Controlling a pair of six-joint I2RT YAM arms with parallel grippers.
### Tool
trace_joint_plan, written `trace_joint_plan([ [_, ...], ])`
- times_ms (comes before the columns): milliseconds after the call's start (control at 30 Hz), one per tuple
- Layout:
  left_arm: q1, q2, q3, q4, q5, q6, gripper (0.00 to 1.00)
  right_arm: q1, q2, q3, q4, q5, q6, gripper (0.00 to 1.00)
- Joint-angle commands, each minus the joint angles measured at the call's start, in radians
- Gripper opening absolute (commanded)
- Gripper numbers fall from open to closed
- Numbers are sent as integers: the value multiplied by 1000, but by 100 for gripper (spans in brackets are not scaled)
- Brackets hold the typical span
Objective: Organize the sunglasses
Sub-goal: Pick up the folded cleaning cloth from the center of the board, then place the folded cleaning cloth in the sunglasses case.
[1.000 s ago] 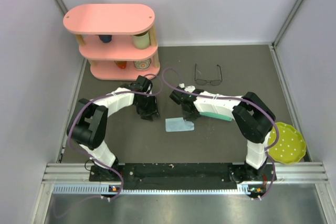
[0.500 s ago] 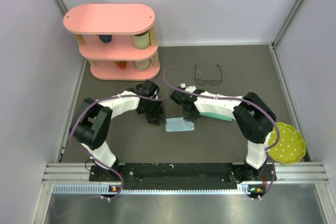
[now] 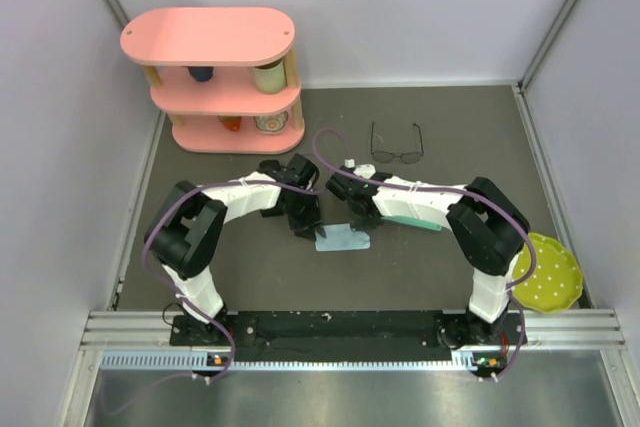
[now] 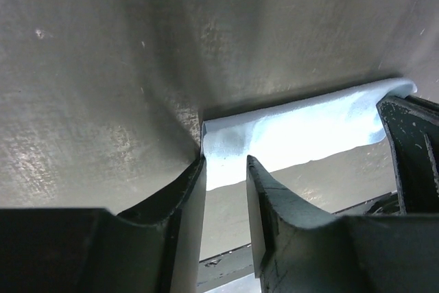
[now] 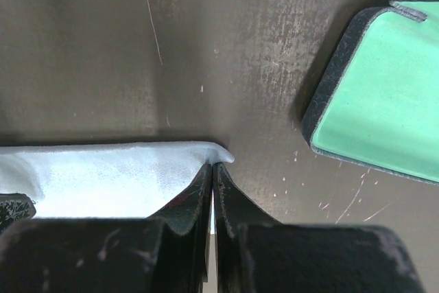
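Note:
The thin dark wire-frame sunglasses (image 3: pixel 397 148) lie unfolded on the dark mat, beyond both arms. The white-framed pair is out of view. A light blue cloth (image 3: pixel 342 238) lies flat between the grippers. My right gripper (image 5: pixel 214 165) is shut on the cloth's (image 5: pixel 103 176) right far corner; in the top view it (image 3: pixel 360 218) stands at that edge. My left gripper (image 4: pixel 225 169) is open by a narrow gap, and the cloth's (image 4: pixel 302 125) left corner sits between the fingertips. In the top view it (image 3: pixel 306 225) is at the cloth's left edge.
An open case with a green lining (image 3: pixel 411 219) lies under the right forearm and shows in the right wrist view (image 5: pixel 384 108). A pink three-tier shelf (image 3: pixel 210 37) with cups stands at the back left. A yellow-green plate (image 3: pixel 546 271) sits at the front right.
My left gripper has moved right, from a gap away to the cloth's left edge. The right arm and the cloth have not moved.

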Motion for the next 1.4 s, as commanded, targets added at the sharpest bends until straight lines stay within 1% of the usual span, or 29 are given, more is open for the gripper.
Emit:
trace_joint_plan([
  [0,-11,48,-4,0,-103,-12,34,16,26,-52,26,-80,3,0],
  [133,-15,56,-1,2,-109,-14,24,16,24,-53,31,-86,-4,0],
  [300,-15,66,12,-3,-115,-5,19,16,24,-56,39,-100,-15,0],
  [367,-15,72,18,-4,-123,1,15,16,23,-56,42,-100,-20,0],
  [433,-15,77,24,-7,-127,6,12,16,21,-56,43,-106,-21,0],
  [533,-15,82,30,-10,-133,15,1,17,17,-58,48,-106,-23,0],
  [567,-15,85,30,-10,-136,23,0,14,15,-58,51,-106,-23,0],
  [733,-15,75,52,-15,-130,49,0,16,-17,-66,58,-91,-23,0],
  [1000,-15,13,147,-36,-78,87,0,16,-158,-69,62,-66,-10,0],
  [1233,-15,0,248,-69,-14,127,0,4,-229,-43,9,-5,5,0],
  [1367,-17,12,295,-72,18,144,0,-33,-252,-43,-27,35,6,0],
])
